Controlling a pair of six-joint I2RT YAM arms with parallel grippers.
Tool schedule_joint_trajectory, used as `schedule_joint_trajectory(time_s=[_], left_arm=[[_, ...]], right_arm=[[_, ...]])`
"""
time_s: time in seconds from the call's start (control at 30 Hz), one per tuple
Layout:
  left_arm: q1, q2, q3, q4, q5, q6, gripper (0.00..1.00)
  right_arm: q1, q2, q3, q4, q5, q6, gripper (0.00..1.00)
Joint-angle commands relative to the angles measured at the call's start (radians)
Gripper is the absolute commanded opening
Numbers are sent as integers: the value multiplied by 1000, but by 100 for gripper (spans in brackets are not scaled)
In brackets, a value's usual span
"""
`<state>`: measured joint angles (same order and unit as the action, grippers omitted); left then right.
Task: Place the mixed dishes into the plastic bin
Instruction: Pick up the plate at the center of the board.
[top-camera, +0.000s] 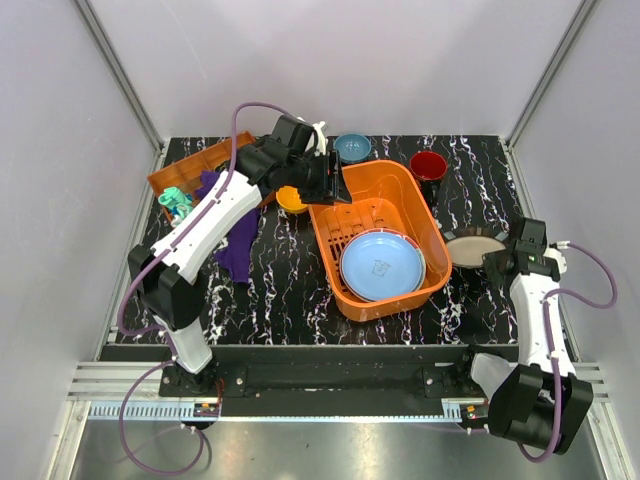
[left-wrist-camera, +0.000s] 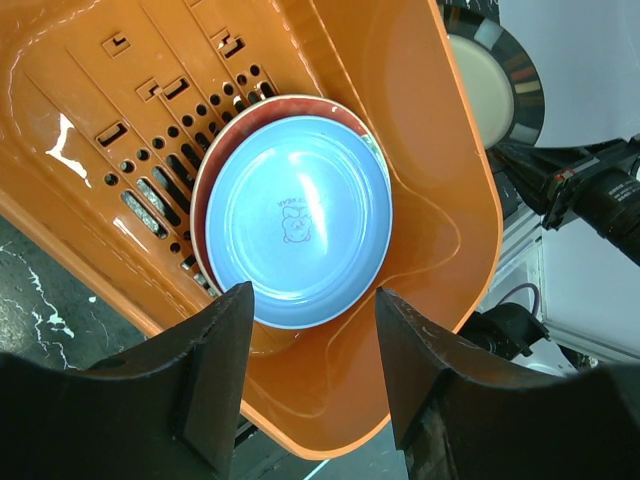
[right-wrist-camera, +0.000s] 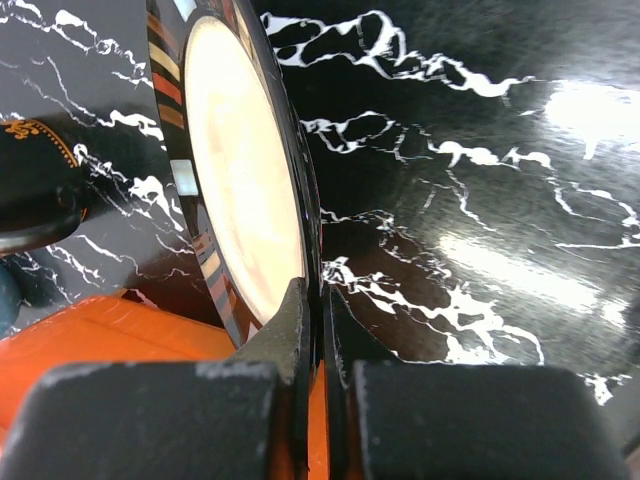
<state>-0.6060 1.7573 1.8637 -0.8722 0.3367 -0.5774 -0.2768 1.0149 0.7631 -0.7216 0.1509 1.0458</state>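
Right claw (right-wrist-camera: 318, 300): clamped shut on the rim of the dark striped-rim plate (right-wrist-camera: 240, 180), thin edge pinched between the two fingers. Holds it just right of the plastic bin (top-camera: 425, 228), close to the right wall, above the black marbled surface (top-camera: 290, 290). Cannot tell whether fully clear of that surface.

Handling, as judged: stiff, glazed, probably slick and breakable. Fair weight hanging off one rim pinch, so likely to pivot or slip. Best taken at the rim as here, bite reaching past the lip. Calls for a slow carry and a low release.

Left claw (left-wrist-camera: 312, 295): open, holding nothing, hovers over the far-left part of the bin.

Inside the bin, near end: light blue plate (left-wrist-camera: 297, 220) stacked on red-and-green patterned plate (left-wrist-camera: 300, 105). Probable landing spot: on that stack, or on the slotted floor beyond it. Hard on hard, so a chipping risk if dropped.

Outside the bin: orange-yellow bowl (top-camera: 291, 198) just beside the left wall, small blue bowl (top-camera: 352, 147) at the far edge, red mug (top-camera: 428, 165) off the far-right corner. Not yet binned.

Far left: purple cloth (top-camera: 235, 240) and teal toy (top-camera: 177, 203), not for the bin.
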Motion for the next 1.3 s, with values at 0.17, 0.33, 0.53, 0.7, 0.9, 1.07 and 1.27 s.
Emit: schedule_joint_trajectory(time_s=[0.17,0.33,0.53,0.7,0.9,1.07,1.27], left_arm=[[-1,-1,45,39,27,-6,55],[-3,13,58,41,39,-9,55],[-1,31,75,52,68,-22,55],[0,41,83,55,85,-22,55],[-1,47,89,56,102,-24,55],[0,48,89,55,111,-22,55],[2,51,92,56,125,-16,55]], right_arm=[[-18,-75,100,-35,55,20,0],[-24,-78,162,-50,59,17,0],[-39,-72,228,-64,64,16,0],[-51,-78,262,-78,65,16,0],[-56,-93,306,-90,61,16,0],[-58,-105,340,-104,59,13,0],[-59,-108,389,-114,55,11,0]])
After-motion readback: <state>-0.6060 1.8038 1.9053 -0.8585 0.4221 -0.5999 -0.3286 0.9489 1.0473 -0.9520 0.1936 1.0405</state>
